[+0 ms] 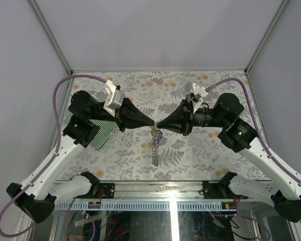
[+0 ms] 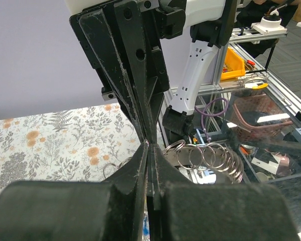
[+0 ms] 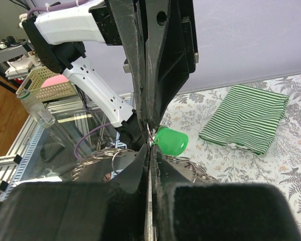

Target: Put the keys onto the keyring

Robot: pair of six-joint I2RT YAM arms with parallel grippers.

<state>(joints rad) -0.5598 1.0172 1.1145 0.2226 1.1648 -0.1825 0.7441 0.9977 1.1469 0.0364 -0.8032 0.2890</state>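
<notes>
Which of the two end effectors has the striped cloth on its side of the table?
The left end effector: the green-and-white striped cloth lies under that arm's wrist, while the right end effector comes in from the opposite side.

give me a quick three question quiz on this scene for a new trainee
1. True or false: the chain hangs down from the spot where the left pincer and the right pincer meet tip to tip.
2. Which colour is the head of the key beside the pincer tips in the right wrist view? A red, B green, C blue.
3. Which arm does the striped cloth lie partly under?

Key: 1 true; 2 B; 3 the left arm.
</notes>
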